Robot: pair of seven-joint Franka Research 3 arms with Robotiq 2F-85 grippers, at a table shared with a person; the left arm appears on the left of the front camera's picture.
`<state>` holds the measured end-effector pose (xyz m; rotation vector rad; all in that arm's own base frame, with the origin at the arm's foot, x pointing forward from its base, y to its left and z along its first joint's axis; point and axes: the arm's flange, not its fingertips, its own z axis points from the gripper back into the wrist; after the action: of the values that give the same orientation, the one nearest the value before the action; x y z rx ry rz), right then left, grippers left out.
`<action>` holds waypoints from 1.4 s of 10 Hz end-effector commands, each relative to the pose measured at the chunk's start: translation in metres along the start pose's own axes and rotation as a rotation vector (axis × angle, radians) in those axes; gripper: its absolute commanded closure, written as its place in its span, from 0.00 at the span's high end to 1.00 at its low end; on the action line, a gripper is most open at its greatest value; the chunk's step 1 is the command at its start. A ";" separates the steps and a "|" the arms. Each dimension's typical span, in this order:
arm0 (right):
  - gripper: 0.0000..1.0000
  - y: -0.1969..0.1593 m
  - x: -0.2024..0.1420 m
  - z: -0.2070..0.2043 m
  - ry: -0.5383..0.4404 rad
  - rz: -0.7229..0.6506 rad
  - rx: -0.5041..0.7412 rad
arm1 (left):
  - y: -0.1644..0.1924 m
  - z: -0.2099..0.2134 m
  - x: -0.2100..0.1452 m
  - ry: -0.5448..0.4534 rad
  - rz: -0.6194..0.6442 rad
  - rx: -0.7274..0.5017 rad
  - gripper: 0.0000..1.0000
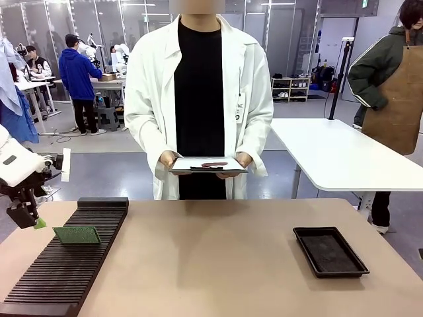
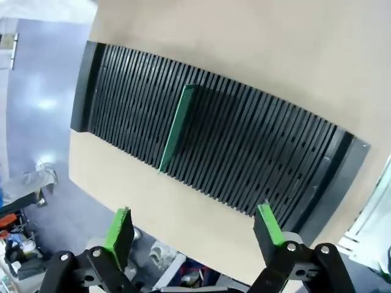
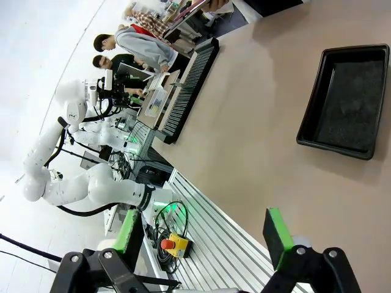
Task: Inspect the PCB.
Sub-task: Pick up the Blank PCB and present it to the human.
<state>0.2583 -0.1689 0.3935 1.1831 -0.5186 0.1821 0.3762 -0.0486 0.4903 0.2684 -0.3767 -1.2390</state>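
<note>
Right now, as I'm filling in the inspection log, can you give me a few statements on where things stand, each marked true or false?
The PCB stands in a slot of the black rack. True.
The left arm's jaws are shut on the PCB. False: they are open, apart from it.
The black tray holds a board. False: it is empty.
The person holds a clipboard in both hands. True.
The right arm's jaws are shut. False: they are open and empty.
</note>
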 end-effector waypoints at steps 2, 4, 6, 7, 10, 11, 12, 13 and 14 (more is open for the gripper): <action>1.00 -0.001 0.002 0.002 -0.011 0.021 0.011 | 0.000 0.010 0.000 0.003 0.010 0.025 1.00; 1.00 -0.001 0.002 0.002 -0.011 0.021 0.011 | 0.001 0.006 -0.001 -0.012 0.000 0.010 1.00; 1.00 -0.001 0.002 0.002 -0.011 0.021 0.011 | 0.016 -0.022 0.009 -0.057 -0.165 0.063 1.00; 1.00 -0.001 0.002 0.002 -0.011 0.021 0.011 | 0.019 -0.031 0.013 -0.034 -0.189 0.075 1.00; 1.00 -0.001 0.002 0.002 -0.011 0.021 0.011 | 0.029 -0.057 0.024 0.070 -0.272 0.079 1.00; 1.00 -0.001 0.002 0.002 -0.011 0.021 0.011 | 0.032 -0.062 0.028 0.072 -0.293 0.063 1.00; 1.00 -0.001 0.002 0.002 -0.011 0.021 0.011 | 0.038 -0.070 0.030 0.023 -0.331 0.032 1.00; 1.00 -0.001 0.002 0.002 -0.011 0.021 0.011 | 0.040 -0.081 0.031 0.053 -0.346 -0.004 1.00; 1.00 -0.001 0.002 0.002 -0.011 0.021 0.011 | 0.043 -0.090 0.031 0.075 -0.352 -0.006 1.00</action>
<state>0.2589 -0.1704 0.3942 1.1816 -0.5198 0.1814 0.4466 -0.0691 0.4307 0.3807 -0.2816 -1.5444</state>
